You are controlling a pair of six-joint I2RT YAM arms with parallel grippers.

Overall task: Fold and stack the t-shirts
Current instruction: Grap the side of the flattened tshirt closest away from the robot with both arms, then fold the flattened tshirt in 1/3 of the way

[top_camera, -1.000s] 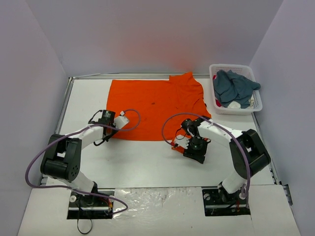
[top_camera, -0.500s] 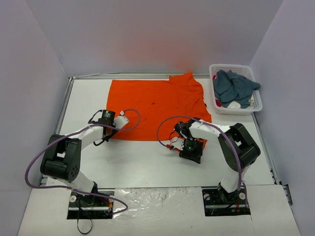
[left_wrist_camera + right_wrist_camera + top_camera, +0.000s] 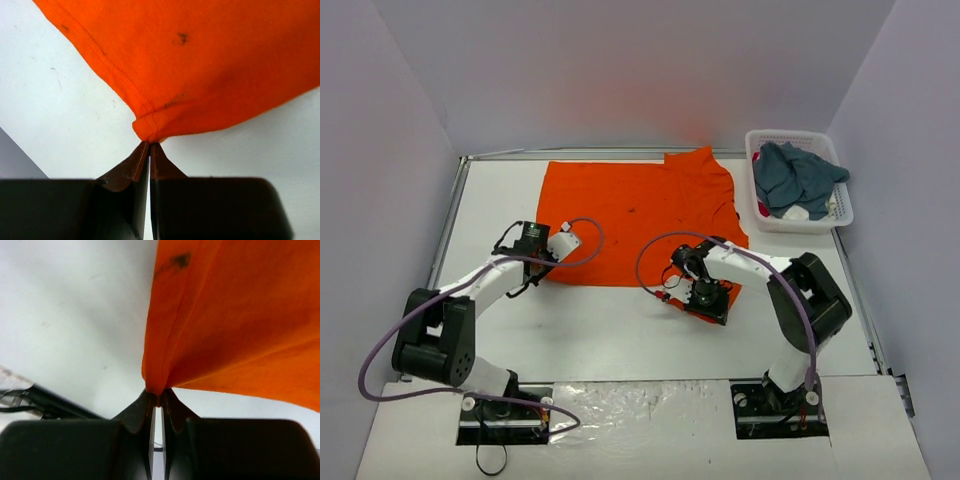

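The orange t-shirt [image 3: 630,215] lies spread flat on the white table, collar end at the right. My left gripper [image 3: 542,270] is shut on the shirt's near left corner, pinched at the fingertips in the left wrist view [image 3: 149,143]. My right gripper [image 3: 720,287] is shut on the near right corner. The teal-blue t-shirt [image 3: 798,178] lies crumpled in the white lattice basket [image 3: 840,215] at the back right.
The basket stands against the right wall. Purple cables loop over both arms. A metal rail [image 3: 445,230] runs along the table's left edge. Grey walls close in the sides and back.
My right gripper has moved left and in toward the shirt's near right corner and closed on it. My left gripper has lifted slightly away from me with its corner.
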